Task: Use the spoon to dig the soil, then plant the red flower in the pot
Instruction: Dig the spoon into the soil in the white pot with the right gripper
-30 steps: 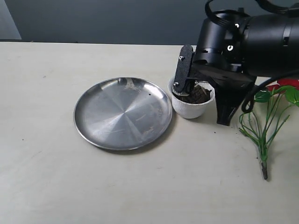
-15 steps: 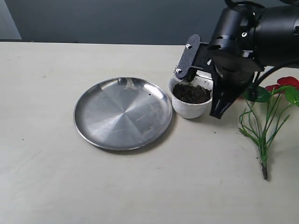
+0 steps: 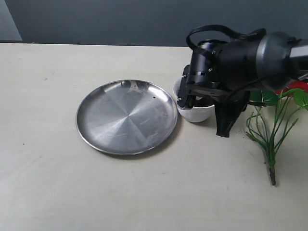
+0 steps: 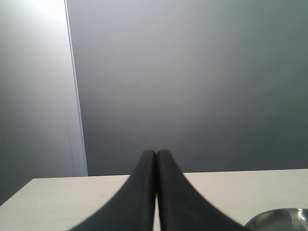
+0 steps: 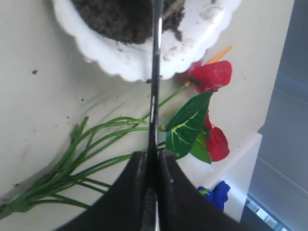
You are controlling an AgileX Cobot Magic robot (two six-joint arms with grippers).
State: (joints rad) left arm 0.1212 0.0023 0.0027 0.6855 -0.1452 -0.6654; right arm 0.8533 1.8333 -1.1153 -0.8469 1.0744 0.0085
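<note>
The white scalloped pot [image 3: 195, 114] stands just right of the steel plate, holding dark soil [image 5: 113, 19]. My right gripper [image 5: 151, 155] is shut on the thin silver handle of the spoon [image 5: 155, 82], which runs over the pot's rim [image 5: 130, 65] into the soil; its bowl is hidden. In the exterior view the right arm [image 3: 231, 62] hangs over the pot and hides most of it. The red flower [image 3: 269, 132] lies on the table right of the pot, with its blooms [image 5: 211, 76] close to the rim. My left gripper [image 4: 156, 152] is shut on nothing, far from these.
A large round steel plate [image 3: 126, 117] lies left of the pot; its edge [image 4: 284, 219] shows in the left wrist view. A blue flower [image 5: 217, 192] lies beyond the red blooms. Crumbs of soil dot the table [image 5: 34, 72] near the pot.
My right arm has turned and dropped lower over the pot, now covering most of the soil that showed before. Pot, plate and flower have not moved.
</note>
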